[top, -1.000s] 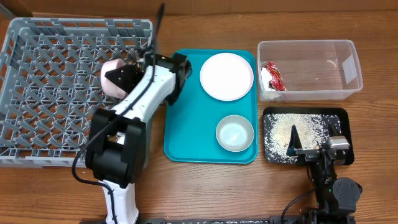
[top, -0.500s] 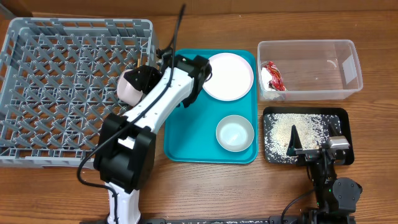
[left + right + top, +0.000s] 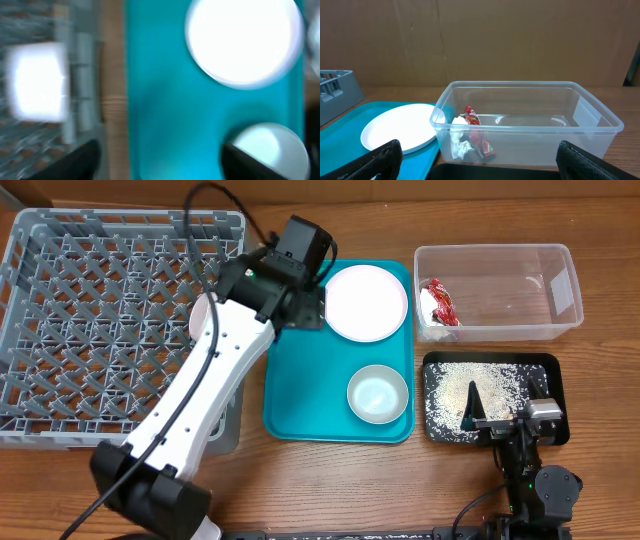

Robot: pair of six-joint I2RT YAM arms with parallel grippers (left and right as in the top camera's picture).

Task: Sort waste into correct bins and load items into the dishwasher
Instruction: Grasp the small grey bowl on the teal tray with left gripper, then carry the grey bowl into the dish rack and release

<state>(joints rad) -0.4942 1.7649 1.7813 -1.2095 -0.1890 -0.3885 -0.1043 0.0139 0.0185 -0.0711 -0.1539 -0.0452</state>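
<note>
The pinkish-white bowl (image 3: 199, 322) sits in the grey dish rack (image 3: 100, 310) near its right wall, half hidden by my left arm; it is a white blur in the left wrist view (image 3: 35, 82). My left gripper (image 3: 295, 308) is open and empty above the left part of the teal tray (image 3: 300, 400). The white plate (image 3: 365, 302) and the greenish-white bowl (image 3: 378, 394) lie on that tray. The red-and-white wrapper (image 3: 440, 302) lies in the clear tub (image 3: 520, 328). Rice grains (image 3: 480, 385) fill the black tray (image 3: 555, 365). My right gripper (image 3: 500, 420) is open over the black tray. The chopsticks are out of view.
The left wrist view is motion-blurred and shows the plate (image 3: 245, 40), the greenish bowl (image 3: 272, 145) and the teal tray (image 3: 170, 100). The right wrist view shows the tub (image 3: 530, 125), the wrapper (image 3: 475, 132) and the plate (image 3: 395, 132). Bare wood runs along the table's front.
My left gripper has let go of the pinkish bowl in the rack and swung right and away, over the teal tray. The right arm has not moved.
</note>
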